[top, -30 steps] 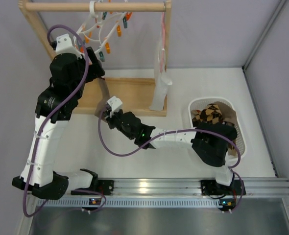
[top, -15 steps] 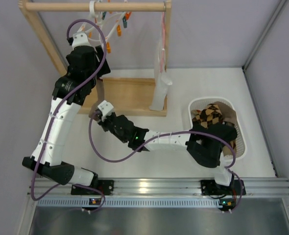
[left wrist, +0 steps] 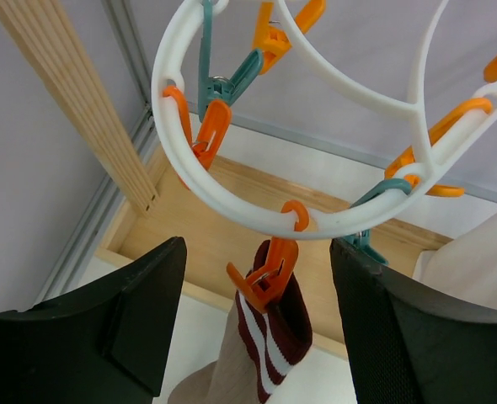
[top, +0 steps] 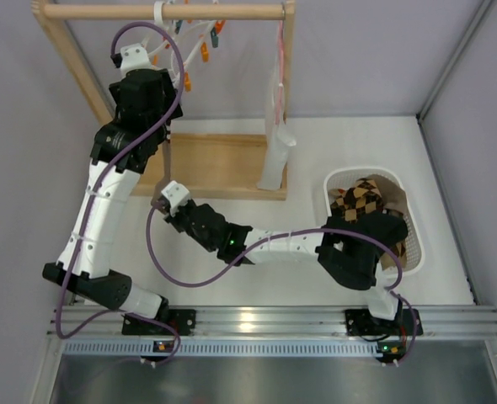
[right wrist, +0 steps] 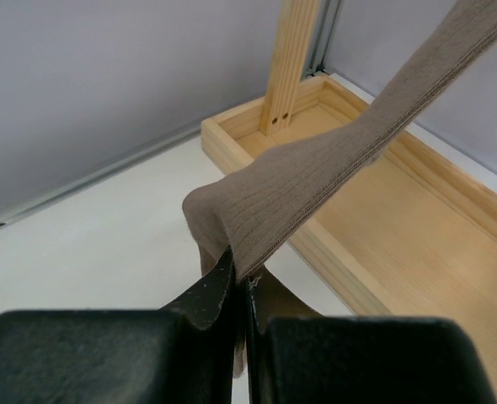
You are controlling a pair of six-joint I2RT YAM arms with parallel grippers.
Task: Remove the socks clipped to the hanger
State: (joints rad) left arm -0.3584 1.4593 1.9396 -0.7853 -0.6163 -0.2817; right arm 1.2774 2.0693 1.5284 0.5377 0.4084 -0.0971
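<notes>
The white ring hanger (left wrist: 236,208) with orange and teal clips hangs from the wooden rail (top: 164,12). An orange clip (left wrist: 269,271) holds one brown sock by its maroon, white-striped cuff (left wrist: 274,324). My left gripper (left wrist: 257,282) is open, with one finger on each side of that clip and cuff, not touching them. In the top view it sits just under the hanger (top: 166,124). My right gripper (right wrist: 244,286) is shut on the lower part of the same brown sock (right wrist: 316,181), well above the table at the frame's front left corner (top: 159,202). The sock runs taut up to the hanger.
The wooden rail frame has a tray-like base (top: 219,164) and slanted posts (left wrist: 80,109). A white cloth with a pink strap (top: 276,143) hangs at its right post. A white basket (top: 331,189) at the right holds diamond-checked socks (top: 365,199).
My left arm has come down slightly and brought its open gripper around the clipped cuff. My right gripper has moved left and slightly nearer with the sock's lower end in it.
</notes>
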